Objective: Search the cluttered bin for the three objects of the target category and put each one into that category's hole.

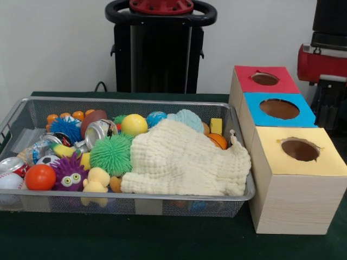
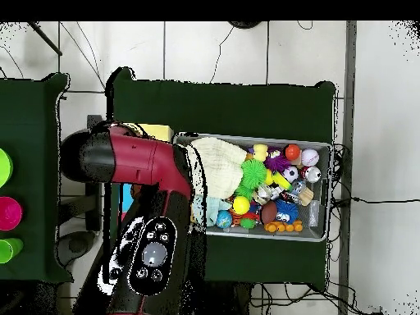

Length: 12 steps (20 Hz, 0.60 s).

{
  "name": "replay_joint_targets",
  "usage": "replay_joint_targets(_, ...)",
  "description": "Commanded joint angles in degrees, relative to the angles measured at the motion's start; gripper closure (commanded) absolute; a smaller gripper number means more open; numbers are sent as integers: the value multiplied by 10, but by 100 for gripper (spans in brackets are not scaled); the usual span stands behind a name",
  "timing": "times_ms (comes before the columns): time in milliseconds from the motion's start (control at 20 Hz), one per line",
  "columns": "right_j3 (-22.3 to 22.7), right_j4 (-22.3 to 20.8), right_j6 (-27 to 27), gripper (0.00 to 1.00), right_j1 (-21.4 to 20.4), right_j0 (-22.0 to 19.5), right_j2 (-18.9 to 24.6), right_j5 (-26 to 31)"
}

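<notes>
Nearest the front camera stand the yellow-topped box [image 1: 298, 179] and the front rim of the cluttered bin [image 1: 135, 201]. The gripper is shown in neither view, so its opening cannot be told. In the overhead view only the red arm [image 2: 148, 164] is seen, lying over the boxes, and places are therefore given against its forward end. The bin begins just beside that end and stretches away to the robot's right.

The part of the bin closest to the arm is covered by a cream knitted cloth [image 1: 184, 162]. Further out lie a green spiky ball [image 1: 111, 154], a purple one with eyes [image 1: 68, 174], an orange ball [image 1: 39, 177] and a dented can [image 1: 97, 131].

Of the three objects, only one possible wrapper [image 1: 24, 140] is made out, a pale crinkled film against the end wall furthest from the arm. It may be mere glare on the mesh. The others are judged to be buried, perhaps under the cloth.

Such a wrapper is expected to be very light, limp and slippery. A raised crease should be pinched rather than a flat face.

Beyond stand the blue box [image 1: 306, 116], the red box [image 1: 246, 76] and the pedestal [image 1: 160, 49].
</notes>
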Motion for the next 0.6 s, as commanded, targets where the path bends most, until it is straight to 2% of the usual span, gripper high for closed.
replay_joint_targets(50,33,-9,83,100,-28,-21,14,102)
replay_joint_targets(600,69,-23,41,100,-65,-66,28,102)
